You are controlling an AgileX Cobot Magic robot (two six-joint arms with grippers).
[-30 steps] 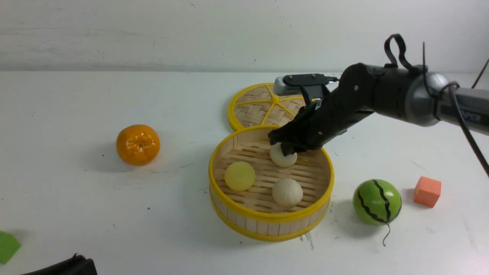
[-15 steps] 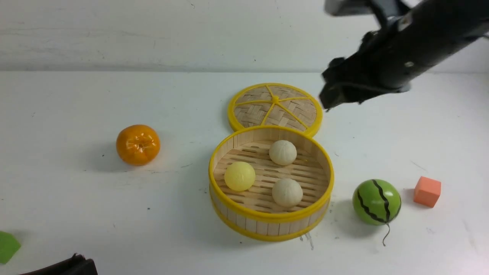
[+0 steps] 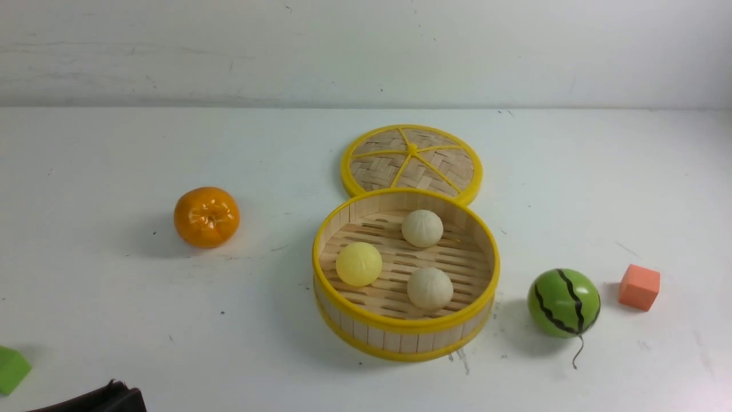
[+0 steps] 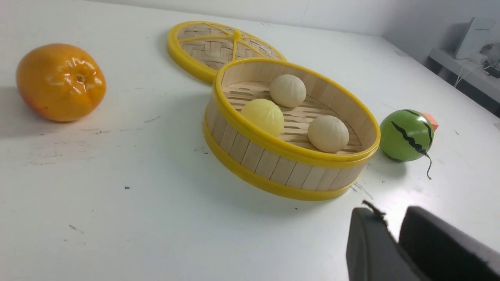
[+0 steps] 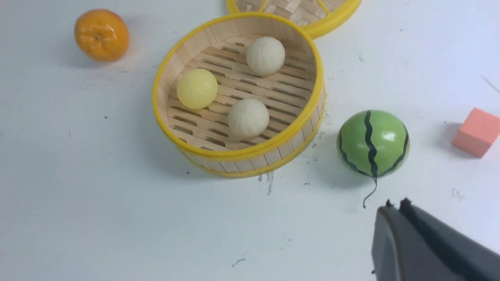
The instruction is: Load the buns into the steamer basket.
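Note:
The steamer basket (image 3: 406,327) stands at the table's middle. Inside it lie all three buns: the pale yellow bun (image 3: 358,264) on the left, one cream-white bun (image 3: 422,228) at the back and another cream-white bun (image 3: 429,288) at the front. The right wrist view shows them too: the yellow bun (image 5: 197,88) and the cream buns (image 5: 265,56) (image 5: 248,118). My left gripper (image 4: 390,218) is partly open and empty, near the basket's front. My right gripper (image 5: 394,207) is shut and empty, high above the table. Only the left gripper shows in the front view.
The flat woven lid (image 3: 412,157) lies behind the basket, touching it. An orange tangerine (image 3: 206,216) sits to the left. A green watermelon ball (image 3: 564,302) and a salmon cube (image 3: 639,286) sit to the right. A green block (image 3: 10,369) is at the front left edge.
My right arm left the back cream bun in the basket, rose up and to the right, and has gone out of the front view. The buns stay in place.

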